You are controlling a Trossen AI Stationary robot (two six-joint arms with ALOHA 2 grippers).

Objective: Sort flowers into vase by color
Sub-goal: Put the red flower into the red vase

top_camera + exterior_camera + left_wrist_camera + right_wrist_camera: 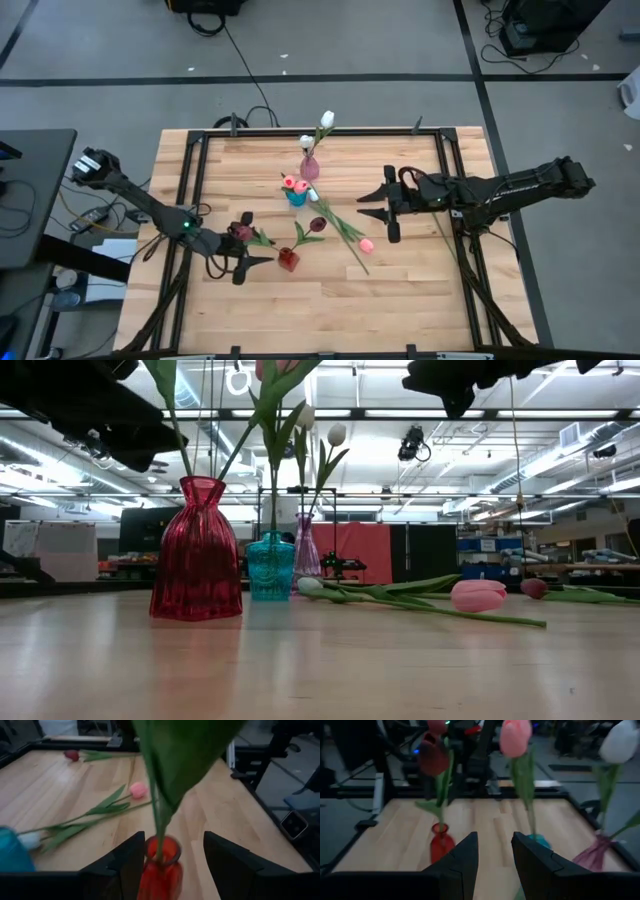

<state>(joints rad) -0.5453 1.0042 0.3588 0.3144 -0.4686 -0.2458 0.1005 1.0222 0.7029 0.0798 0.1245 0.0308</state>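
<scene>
A red vase (288,260) holds a dark red tulip (243,231) that leans toward my left arm. My left gripper (250,266) is open just left of and above this vase; in the left wrist view its fingers stand on either side of the vase (162,870) and the stem (160,822), apart from both. A teal vase (296,196) holds pink tulips (294,184). A pink vase (310,168) holds white tulips (327,119). On the wood lie a dark red tulip (317,223), a pink one (366,244) and a white one (310,586). My right gripper (378,215) hovers open to the white one's right.
The three vases stand in a cluster at the table's middle, with the loose stems (420,600) crossing beside them. Black frame rails (195,190) run along the table's edges. Bare wood (330,310) lies toward the near edge.
</scene>
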